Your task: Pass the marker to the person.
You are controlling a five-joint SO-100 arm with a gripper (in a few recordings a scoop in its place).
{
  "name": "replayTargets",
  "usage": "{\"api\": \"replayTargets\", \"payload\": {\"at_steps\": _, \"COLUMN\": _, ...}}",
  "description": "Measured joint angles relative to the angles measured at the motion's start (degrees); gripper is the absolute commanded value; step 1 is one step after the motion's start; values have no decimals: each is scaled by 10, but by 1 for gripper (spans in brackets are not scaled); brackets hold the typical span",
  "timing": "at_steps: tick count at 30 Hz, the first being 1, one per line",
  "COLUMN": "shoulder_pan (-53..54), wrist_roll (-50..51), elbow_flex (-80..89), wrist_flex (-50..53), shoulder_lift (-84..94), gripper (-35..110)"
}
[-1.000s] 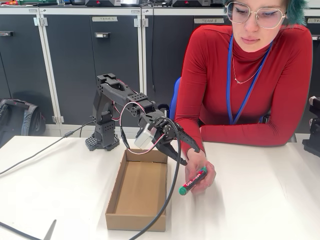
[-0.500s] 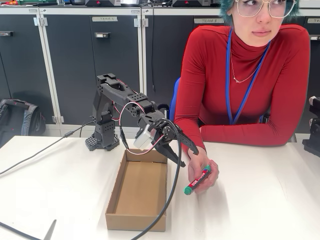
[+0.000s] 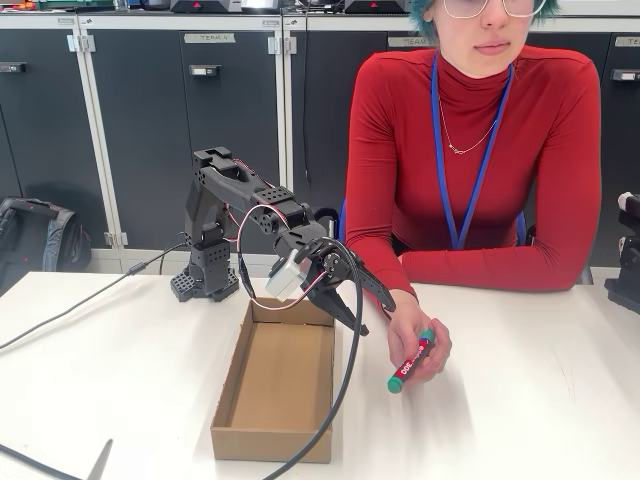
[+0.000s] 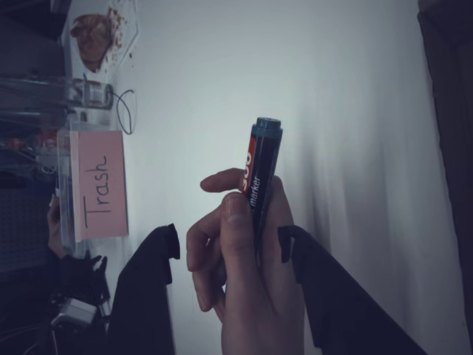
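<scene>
Fixed view showed the person (image 3: 470,150) seated behind the white bench (image 3: 530,400), wearing a red turtleneck, a blue lanyard and a thin necklace, with 1 hand (image 3: 418,345) resting on the bench and holding the marker (image 3: 411,361). The marker was tilted, its lower green end near the bench surface and its upper green end between the fingers, the red band with white lettering showing along the barrel. The black arm (image 3: 240,205) stood on its base at the back left of the bench and reached toward the person, and the jaws (image 3: 365,300) stood spread apart and held nothing, just left of the hand and above the right rear corner of the open cardboard box (image 3: 278,380). The box lay open and bare inside, with a black cable (image 3: 335,400) draped across its right edge. Dark cabinets (image 3: 180,130) lined the wall behind, and a dark bag (image 3: 35,235) sat on the floor at the left. Wrist view showed the hand (image 4: 244,274) between the 2 dark jaw tips (image 4: 229,248), which were apart and did not grip the marker (image 4: 262,174); the marker pointed up out of the fist over the pale bench. At the left of that view a pink note (image 4: 101,185) read "Trash".
</scene>
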Motion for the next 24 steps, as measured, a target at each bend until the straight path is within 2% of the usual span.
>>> {"api": "replayTargets", "payload": {"at_steps": 24, "shoulder_pan": 0, "wrist_roll": -9, "elbow_flex": 0, "wrist_flex": 13, "shoulder_lift": 0, "gripper": 30}}
